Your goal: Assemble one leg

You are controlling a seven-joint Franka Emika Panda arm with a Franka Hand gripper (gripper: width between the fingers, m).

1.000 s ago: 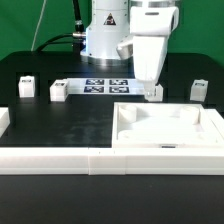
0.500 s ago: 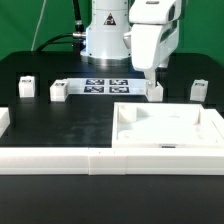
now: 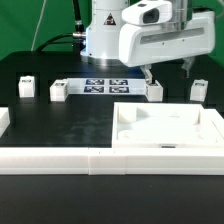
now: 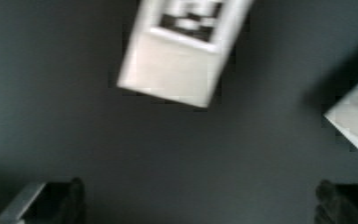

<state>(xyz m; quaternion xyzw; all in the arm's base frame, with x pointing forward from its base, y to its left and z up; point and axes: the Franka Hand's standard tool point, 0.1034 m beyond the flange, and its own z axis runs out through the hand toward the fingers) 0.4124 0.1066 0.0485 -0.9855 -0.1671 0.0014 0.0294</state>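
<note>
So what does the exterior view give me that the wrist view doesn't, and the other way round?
Only the exterior view: the white robot arm, three other small white plastic cuboid blocks, the marker board, the wide white tray-like piece and the long white border rails. Only the wrist view: a close look at the black-and-white tag, blurred, on the small white plastic cuboid leg. Both: that leg, lying ungrasped on the black table, and the jaws, spread wide and empty.
</note>
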